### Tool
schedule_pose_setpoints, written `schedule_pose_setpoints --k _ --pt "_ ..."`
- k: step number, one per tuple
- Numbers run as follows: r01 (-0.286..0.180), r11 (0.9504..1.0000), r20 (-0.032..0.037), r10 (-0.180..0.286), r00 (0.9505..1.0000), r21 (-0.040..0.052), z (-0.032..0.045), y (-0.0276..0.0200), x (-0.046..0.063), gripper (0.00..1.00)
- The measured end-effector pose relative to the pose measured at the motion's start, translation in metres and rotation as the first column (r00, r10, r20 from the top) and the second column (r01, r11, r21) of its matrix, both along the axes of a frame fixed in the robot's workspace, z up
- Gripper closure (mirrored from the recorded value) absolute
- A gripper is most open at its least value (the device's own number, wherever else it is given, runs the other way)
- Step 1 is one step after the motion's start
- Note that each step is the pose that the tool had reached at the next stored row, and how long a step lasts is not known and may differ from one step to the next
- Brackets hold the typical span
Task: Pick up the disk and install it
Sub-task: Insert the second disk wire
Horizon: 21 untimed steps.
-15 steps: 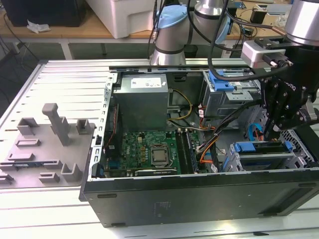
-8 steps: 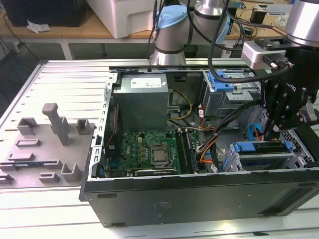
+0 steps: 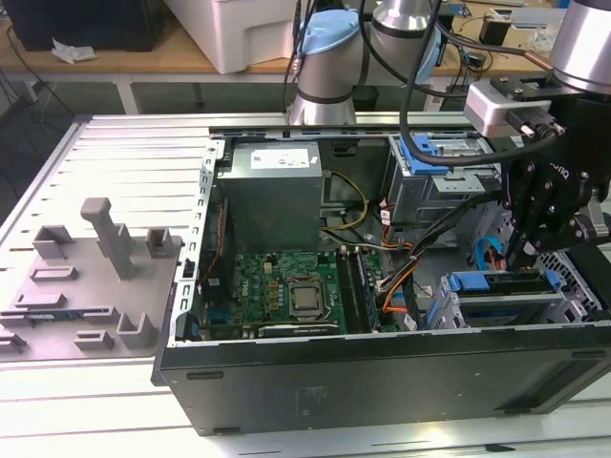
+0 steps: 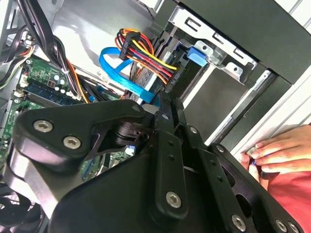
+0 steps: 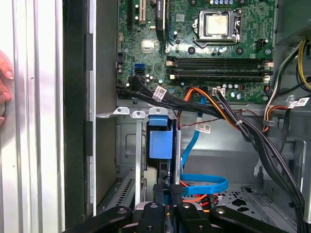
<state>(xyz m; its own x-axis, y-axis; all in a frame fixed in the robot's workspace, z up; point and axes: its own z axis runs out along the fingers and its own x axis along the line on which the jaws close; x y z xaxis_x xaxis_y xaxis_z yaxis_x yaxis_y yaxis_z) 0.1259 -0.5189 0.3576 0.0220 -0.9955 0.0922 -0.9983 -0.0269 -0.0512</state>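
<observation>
One open computer case (image 3: 382,382) lies on its side on a ribbed metal table (image 3: 124,153). Nearest, at the exterior view's right, the disk (image 3: 506,307) sits in a bay just behind the case's near wall, its blue bracket facing up. The gripper (image 3: 525,256) hangs just above that bracket. In both wrist views its fingers (image 5: 162,194) are pressed together with nothing visible between them, the tips (image 4: 165,109) close to a flat blue cable (image 5: 204,184) and a bundle of coloured wires (image 4: 146,53).

A person's hands hold a small thing away from the case wall.

At the exterior view's left, a grey fixture (image 3: 91,277) stands on the table beside the case.

Farther in, the motherboard (image 3: 286,286) lies flat in the middle of the case. Behind it stands the grey power supply (image 3: 272,191), and to that unit's right in the exterior view a metal cage (image 3: 434,186) with blue plastic on top.
</observation>
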Motion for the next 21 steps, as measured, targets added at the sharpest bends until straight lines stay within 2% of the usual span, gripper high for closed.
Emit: schedule_pose_setpoints --k 3,6,9,21 --pt "0.0 1.0 0.0 0.0 1.0 0.0021 0.0 -0.0001 0.0 0.84" --pt "0.0 1.0 0.0 0.0 1.0 0.0094 -0.0001 -0.0001 0.0 0.84" --pt "0.0 0.9999 0.0 0.0 1.0 0.0128 -0.0004 -0.0001 0.0 0.84" --pt "0.0 0.9998 0.0 0.0 1.0 0.0185 -0.003 -0.0012 0.0 0.84"
